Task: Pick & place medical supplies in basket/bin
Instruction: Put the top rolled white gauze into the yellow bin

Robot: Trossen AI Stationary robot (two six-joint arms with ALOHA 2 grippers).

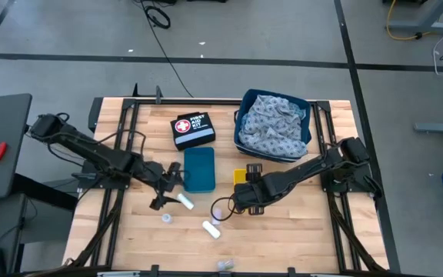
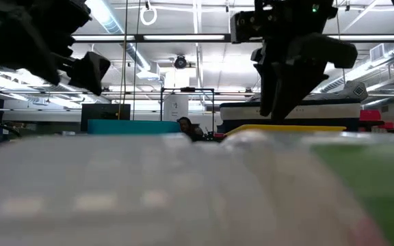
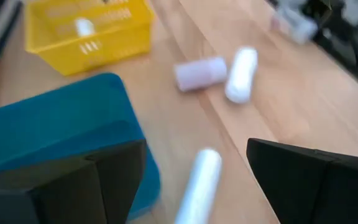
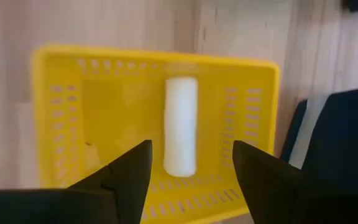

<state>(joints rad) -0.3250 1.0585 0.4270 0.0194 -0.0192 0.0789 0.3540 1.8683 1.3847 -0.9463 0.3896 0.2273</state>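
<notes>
Wooden table (image 1: 298, 231) holds gauze rolls (image 1: 211, 228); both grippers (image 1: 246, 201) (image 1: 169, 187) released; concrete floor (image 1: 283, 31) beyond.

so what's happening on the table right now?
Two arms are sorting medical supplies. The right gripper hangs open over the small yellow basket, where one white gauze roll lies. The left gripper is open just above another gauze roll on the wooden table, beside the teal bin. More rolls lie loose on the table. A patterned cloth fills the blue bin at the back.
</notes>
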